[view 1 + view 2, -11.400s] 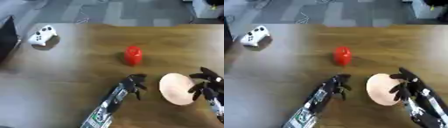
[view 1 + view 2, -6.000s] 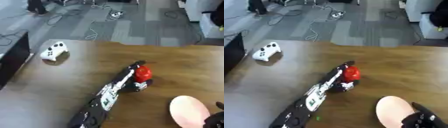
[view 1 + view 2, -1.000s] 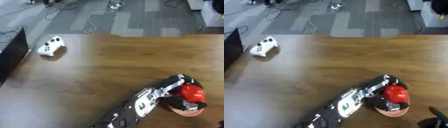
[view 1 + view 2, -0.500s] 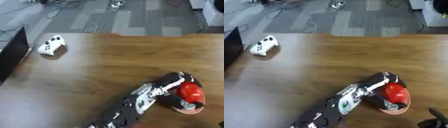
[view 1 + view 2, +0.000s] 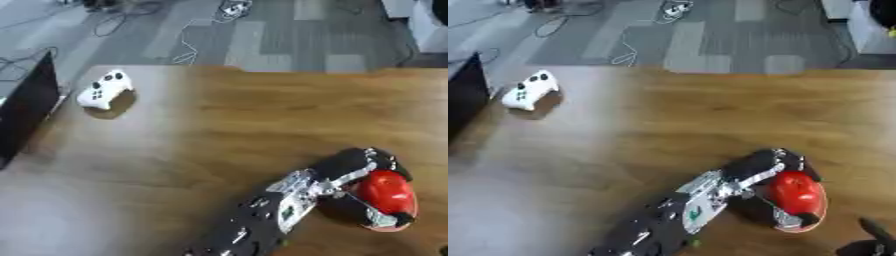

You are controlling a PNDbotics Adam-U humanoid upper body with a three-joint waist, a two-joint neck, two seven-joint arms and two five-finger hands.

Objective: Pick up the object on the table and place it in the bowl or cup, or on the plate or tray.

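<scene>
My left hand (image 5: 363, 165) is curled round the red object (image 5: 385, 192), which sits over the pale plate (image 5: 815, 220) directly beneath that hand, so I judge the transfer nearly complete, with only release and withdrawal left on the worktop (image 5: 227, 125).

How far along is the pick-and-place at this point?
Mostly done: the red object is already over the pale plate near the table's right front. In hand: the left hand is curled around it. Left: letting go and pulling away. The right hand barely shows at the lower corner.
</scene>
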